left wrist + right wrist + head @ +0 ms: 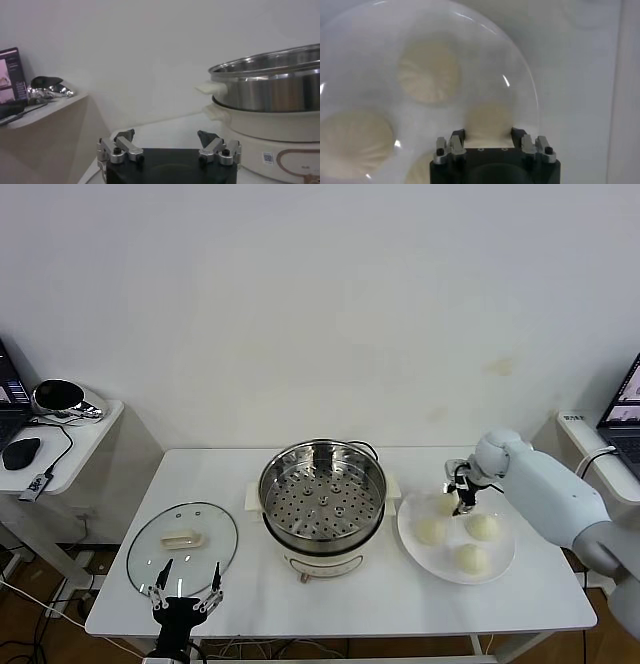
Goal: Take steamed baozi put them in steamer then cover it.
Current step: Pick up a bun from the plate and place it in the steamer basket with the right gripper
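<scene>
- Right gripper (461, 493) down over plate (502, 569), fingers one on each side of a bun (489, 121); partly closed, fingertips against the bun's flanks in the right wrist view.
- Counted as gripped; whether firm enough to carry cannot be told.
- Gripped bun at about 11 o'clock on the plate, seen from the head camera.
- Three further buns on the same plate: one (431, 530) at about 9 o'clock, one (482, 526) at about 2 o'clock, one (469, 559) at about 6 o'clock. All four close together, the gripped one just beside its neighbours.
- Plate at 3 o'clock of steamer (322, 502), rims close together.
- Steamer at table centre, uncovered, perforated tray bare, no bun inside yet.
- Lid (182, 546) flat on table at 9 o'clock of steamer, handle up, apart from the pot.
- Left gripper (186, 592) at the near table edge, just by the lid's near rim; wide open, nothing held, idle.
- Step in hand, by judgement: pickup of the first bun; loading not begun, covering not begun.
- Next move calls for: straight lift clear of plate and neighbouring buns, carry toward 9 o'clock over the pot rim, lowering onto the tray, release.
- Caution: soft bun, likely dented by a hard squeeze; likely to slip with a loose one.
- Lid step for later, probably the left arm's job given its position.
</scene>
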You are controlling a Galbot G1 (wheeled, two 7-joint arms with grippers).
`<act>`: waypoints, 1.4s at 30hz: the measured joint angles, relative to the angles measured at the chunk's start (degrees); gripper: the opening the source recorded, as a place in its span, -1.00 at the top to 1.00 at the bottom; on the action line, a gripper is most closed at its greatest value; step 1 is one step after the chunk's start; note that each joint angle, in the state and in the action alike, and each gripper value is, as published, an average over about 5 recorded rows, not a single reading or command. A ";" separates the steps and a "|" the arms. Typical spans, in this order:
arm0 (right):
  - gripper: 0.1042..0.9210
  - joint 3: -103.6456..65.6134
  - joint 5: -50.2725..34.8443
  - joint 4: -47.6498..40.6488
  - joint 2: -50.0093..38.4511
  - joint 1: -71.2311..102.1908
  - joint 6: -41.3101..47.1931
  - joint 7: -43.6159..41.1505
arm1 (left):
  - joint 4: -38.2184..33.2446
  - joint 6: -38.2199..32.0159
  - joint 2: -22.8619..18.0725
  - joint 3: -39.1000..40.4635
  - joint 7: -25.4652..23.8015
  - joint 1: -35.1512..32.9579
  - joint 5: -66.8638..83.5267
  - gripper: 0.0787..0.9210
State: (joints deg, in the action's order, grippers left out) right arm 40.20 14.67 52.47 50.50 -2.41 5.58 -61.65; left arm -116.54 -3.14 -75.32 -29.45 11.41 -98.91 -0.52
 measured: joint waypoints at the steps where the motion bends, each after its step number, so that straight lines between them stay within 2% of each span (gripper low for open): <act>1: -0.18 0.76 -0.92 1.20 -0.76 -0.94 0.13 -0.13 | 0.00 0.00 0.02 0.07 0.00 0.02 0.01 -0.77; 12: -0.18 12.90 -14.32 12.26 -5.26 -17.55 -1.49 -0.27 | -0.52 -0.02 0.78 0.82 -0.06 0.81 0.46 -0.77; 23: -0.21 24.63 -25.30 15.48 1.57 -30.21 -8.42 1.68 | -0.57 -0.11 1.20 0.34 -0.15 1.21 1.98 -0.77; 33: -0.22 31.78 -25.65 11.90 13.64 -32.48 -18.60 2.90 | -0.52 -0.33 1.00 -0.95 0.09 1.18 2.52 -0.77; 42: -0.24 34.35 -18.70 6.79 21.28 -30.15 -28.87 4.63 | -0.80 -0.44 0.48 -1.90 0.43 0.93 2.33 -0.77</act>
State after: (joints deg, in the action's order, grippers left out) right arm 74.55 -4.03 59.27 71.78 -32.56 -23.29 -57.02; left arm -117.35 -3.58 -74.85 -31.34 11.84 -97.99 1.81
